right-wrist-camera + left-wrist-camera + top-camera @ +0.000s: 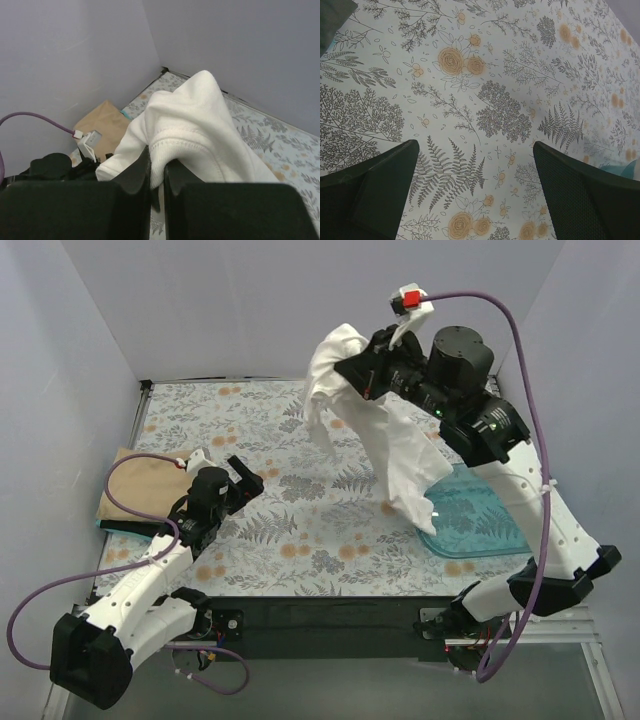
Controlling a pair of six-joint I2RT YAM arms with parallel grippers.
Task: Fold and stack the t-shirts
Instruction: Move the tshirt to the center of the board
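Observation:
My right gripper (347,364) is shut on the white t-shirt (395,445) and holds it high above the table's back right. The shirt hangs down in folds and its lower end reaches the blue tub. In the right wrist view the ribbed hem (186,131) is pinched between my fingers (134,172). The tan-beige t-shirt (143,490) lies folded flat at the table's left edge; it also shows in the right wrist view (101,121). My left gripper (250,480) is open and empty, low over the floral tablecloth (485,95), just right of the tan shirt.
A translucent blue plastic tub (478,520) sits at the table's right front, partly under the hanging shirt. Grey walls close in the table on the left, back and right. Purple cables (520,350) loop from both arms.

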